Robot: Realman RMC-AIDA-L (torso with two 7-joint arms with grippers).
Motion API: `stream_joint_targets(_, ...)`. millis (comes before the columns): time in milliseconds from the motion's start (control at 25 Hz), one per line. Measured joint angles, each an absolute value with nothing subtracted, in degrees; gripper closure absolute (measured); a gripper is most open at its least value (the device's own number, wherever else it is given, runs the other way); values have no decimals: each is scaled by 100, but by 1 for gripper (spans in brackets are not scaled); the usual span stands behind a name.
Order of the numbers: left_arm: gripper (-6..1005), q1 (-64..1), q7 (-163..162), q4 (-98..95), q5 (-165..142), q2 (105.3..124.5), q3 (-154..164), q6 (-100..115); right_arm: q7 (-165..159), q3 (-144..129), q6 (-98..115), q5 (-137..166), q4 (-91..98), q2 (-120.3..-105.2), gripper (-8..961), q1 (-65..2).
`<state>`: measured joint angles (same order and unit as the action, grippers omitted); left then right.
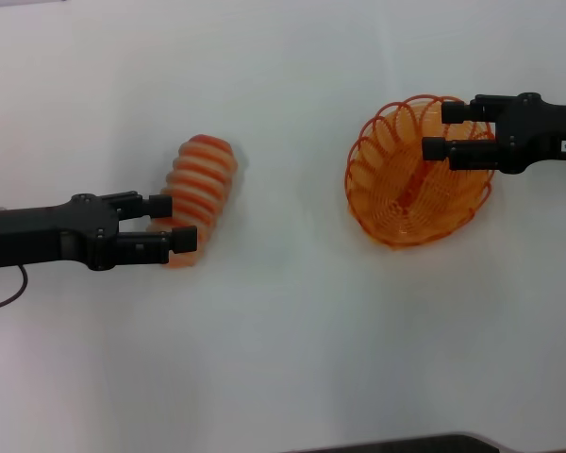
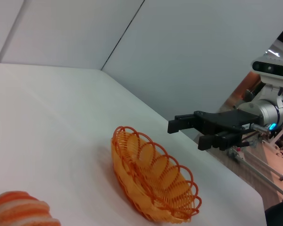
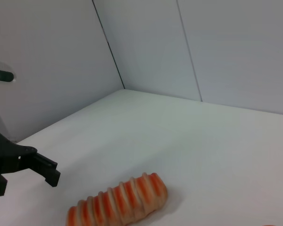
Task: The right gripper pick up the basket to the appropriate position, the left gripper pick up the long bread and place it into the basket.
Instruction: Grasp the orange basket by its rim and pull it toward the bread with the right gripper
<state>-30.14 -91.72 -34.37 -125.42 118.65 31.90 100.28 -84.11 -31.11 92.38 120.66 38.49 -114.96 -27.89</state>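
The long bread [image 1: 203, 179], striped orange and cream, lies on the white table left of centre. It also shows in the right wrist view [image 3: 118, 200] and at the edge of the left wrist view [image 2: 19, 209]. My left gripper [image 1: 182, 222] is open, with its fingers above the bread's near end. In the right wrist view the left gripper [image 3: 27, 181] looks clear of the loaf. The orange wire basket [image 1: 358, 189] stands on the table at the right. My right gripper [image 1: 434, 130] is open and hovers over the basket's far right rim [image 2: 132, 136], holding nothing. It also shows in the left wrist view [image 2: 185, 135].
The white table [image 1: 292, 340] runs on around both things. Its front edge shows at the bottom of the head view. Grey walls stand behind the table in the wrist views. Stands and gear [image 2: 269, 141] are off the table's right side.
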Motion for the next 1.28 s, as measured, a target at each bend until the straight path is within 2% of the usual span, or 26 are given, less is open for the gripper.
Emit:
stream_joint_targets(640,113,-3007,-9176,-3436,-12542,11865,3182,10028,-8851,-3019,9196,12012,3916,-11453,159,-2852)
stream_joint_targets(760,113,-3009,-9171,-3439,-12542,11865,3182,10023,-9675,-3013,9181,12053,4060,-11287,160,-3061)
stream_joint_targets(840,113,-3009,-9168,-3442,-12542,11863,3182,10022,-10440,-3097,9167,12326,4163,-11097,160,-3306)
stream_joint_targets(960,114,-3006,-9152,-3444,-12542,11860,3182,10017,-11154,-3144,9133,13092,4471,-10995,160,-3643)
stream_joint_targets(1120,114,-2994,-9141,-3446,-12542,11861,3182,9997,-11566,-3178,8903,14485,4738,-11041,161,-4203)
stream_joint_targets(1280,114,-2980,-9137,-3430,-12543,11862,3182,9939,-11664,-3359,8422,15480,4675,-11186,161,-4589)
